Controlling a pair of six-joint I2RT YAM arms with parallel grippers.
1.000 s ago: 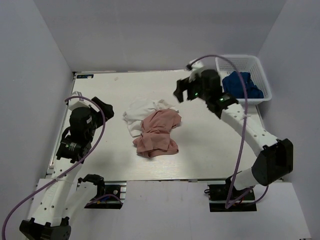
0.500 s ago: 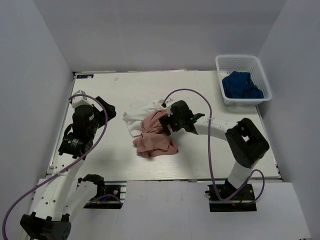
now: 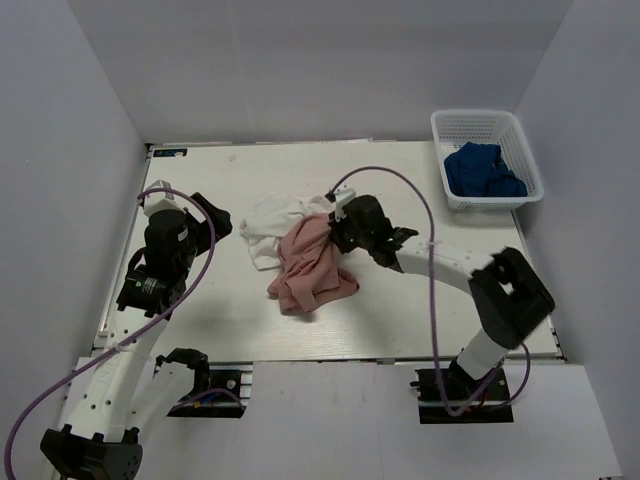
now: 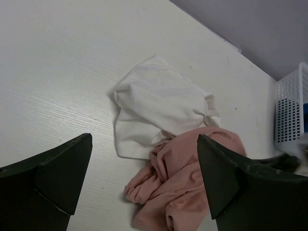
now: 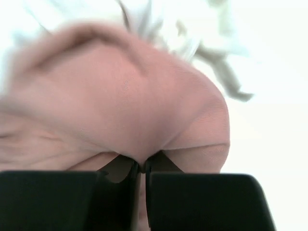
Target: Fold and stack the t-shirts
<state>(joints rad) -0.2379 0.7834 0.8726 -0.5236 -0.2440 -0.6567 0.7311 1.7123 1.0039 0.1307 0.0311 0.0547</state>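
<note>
Item: right arm lay low across centre frame; right gripper [image 3: 342, 230] pinched shut on the pink shirt [image 3: 310, 268] at its upper right edge.
Item: left arm stood raised at left; left gripper [image 3: 208, 215] gaped wide, empty.
Item: white shirt [image 3: 265, 228], crumpled, touched the pink shirt's upper left.
Item: navy shirt [image 3: 483, 170] lay in the basket [image 3: 478, 122], upper right.

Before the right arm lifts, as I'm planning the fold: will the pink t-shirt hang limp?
Probably limp: the pink t-shirt lies crumpled in soft folds, so it should drape from the right gripper, shut on a fold. It may drag the white t-shirt it overlaps.
</note>
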